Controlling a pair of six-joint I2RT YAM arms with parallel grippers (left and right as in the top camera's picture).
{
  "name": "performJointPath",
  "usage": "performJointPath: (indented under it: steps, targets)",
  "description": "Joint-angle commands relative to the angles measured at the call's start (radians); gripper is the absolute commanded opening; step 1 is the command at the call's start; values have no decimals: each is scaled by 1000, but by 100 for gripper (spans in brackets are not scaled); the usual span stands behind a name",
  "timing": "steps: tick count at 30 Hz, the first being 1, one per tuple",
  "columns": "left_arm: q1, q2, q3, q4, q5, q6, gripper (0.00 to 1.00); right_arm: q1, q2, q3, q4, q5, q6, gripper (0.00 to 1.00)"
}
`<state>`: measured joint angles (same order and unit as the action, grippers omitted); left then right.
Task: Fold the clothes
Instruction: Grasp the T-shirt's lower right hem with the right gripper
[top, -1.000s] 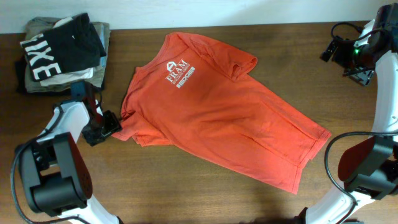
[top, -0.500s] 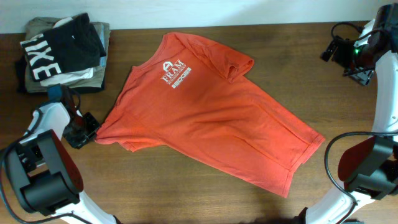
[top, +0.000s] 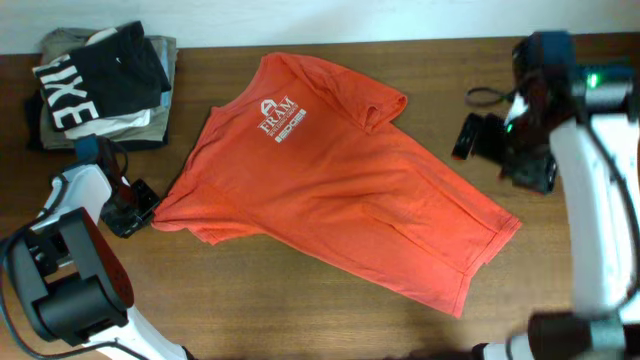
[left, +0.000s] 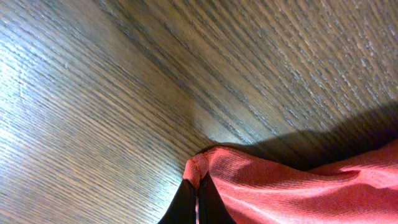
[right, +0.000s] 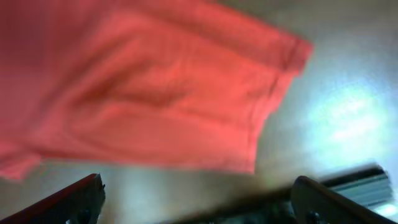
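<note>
The red-orange T-shirt (top: 340, 190) lies spread face up across the table, white lettering (top: 283, 117) toward the back and hem toward the front right. My left gripper (top: 140, 212) is at the shirt's left sleeve, shut on a pinch of its edge. In the left wrist view the black fingertips (left: 198, 193) close on a fold of red cloth (left: 298, 186). My right gripper (top: 490, 140) hovers blurred just right of the shirt, above the table. In the right wrist view its fingers stand wide open (right: 199, 205), with nothing between them and the shirt's hem (right: 143, 87) beyond.
A stack of folded garments (top: 100, 85), with a black shirt with white letters on top, sits at the back left corner close to my left arm. The wooden table (top: 300, 310) ends at a pale wall at the back. A dark cable loop (top: 485, 97) hangs near my right arm.
My left gripper shut on the sleeve and dragged the shirt left and toward the front. My right arm swung in from the far right corner to the shirt's right side.
</note>
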<state>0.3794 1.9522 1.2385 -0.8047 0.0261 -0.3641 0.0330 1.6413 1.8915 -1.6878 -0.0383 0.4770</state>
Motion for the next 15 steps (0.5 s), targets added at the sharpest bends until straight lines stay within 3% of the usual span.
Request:
performJointPath:
  steps: [1, 3, 6, 11, 15]
  targets:
    - [4, 19, 5, 3, 12, -14, 1, 127, -106, -270, 81, 77, 133, 99]
    - [4, 19, 5, 3, 11, -13, 1, 142, -165, -616, 249, 46, 242, 99]
    - [4, 19, 5, 3, 11, -13, 1, 123, -246, -874, 396, -9, 266, 99]
    - [4, 19, 5, 3, 11, -13, 1, 77, -359, -1197, 595, -88, 261, 99]
    - [4, 19, 5, 3, 11, -13, 1, 77, -359, -1326, 755, -179, 263, 99]
